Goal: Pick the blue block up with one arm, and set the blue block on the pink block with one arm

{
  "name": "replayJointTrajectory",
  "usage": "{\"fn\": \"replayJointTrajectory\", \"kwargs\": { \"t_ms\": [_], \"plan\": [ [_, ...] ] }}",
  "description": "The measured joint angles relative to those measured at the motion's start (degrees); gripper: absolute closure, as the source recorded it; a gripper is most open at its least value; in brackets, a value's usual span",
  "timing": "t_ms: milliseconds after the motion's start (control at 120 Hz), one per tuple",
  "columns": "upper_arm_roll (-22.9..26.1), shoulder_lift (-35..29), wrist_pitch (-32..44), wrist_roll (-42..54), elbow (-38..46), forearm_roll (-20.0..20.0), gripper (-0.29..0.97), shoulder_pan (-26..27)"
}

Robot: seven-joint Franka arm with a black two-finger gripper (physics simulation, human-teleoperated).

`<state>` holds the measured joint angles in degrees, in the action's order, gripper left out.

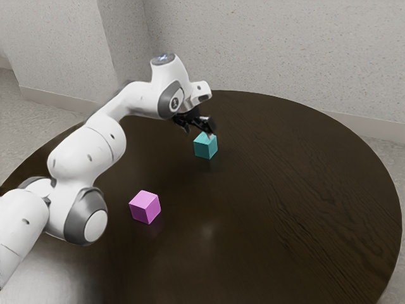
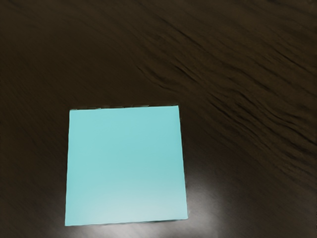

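One arm (image 1: 95, 142) bent forward, fingers (image 1: 196, 125) over blue block (image 1: 205, 147)

Too small to tell whether pincer (image 1: 197, 128) touches blue block (image 1: 205, 146); table (image 1: 304, 209) cut off below.

Lit softly and evenly in the exterior view, with no hard-edged shadows anywhere. Renders the wall (image 1: 285, 44) pale and uniform, a shade darker along the recessed corner. Keeps the table (image 1: 304, 190) very dark, with a broad dull sheen near its middle. Leaves only a faint dark smudge at the foot of the blue block (image 1: 205, 146) and a weak pink reflection beside the pink block (image 1: 145, 207). Shades the arm (image 1: 88, 158) bright on top and grey underneath, consistent with light from above. In the wrist view, shows the blue block's top face bright and flat, paler toward one edge, with a whitish glare patch on the table just beside it.
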<state>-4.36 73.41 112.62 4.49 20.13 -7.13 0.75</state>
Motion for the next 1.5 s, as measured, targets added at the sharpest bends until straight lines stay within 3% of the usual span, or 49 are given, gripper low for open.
{"fn": "replayJointTrajectory", "kwargs": {
  "t_ms": [1083,1500],
  "plan": [
    [2.5,4.7,6.0,5.2,-1.9,0.3,0.00,-1.7],
    [2.7,6.9,11.8,5.6,-1.6,0.1,0.00,-1.7]
  ]
}}
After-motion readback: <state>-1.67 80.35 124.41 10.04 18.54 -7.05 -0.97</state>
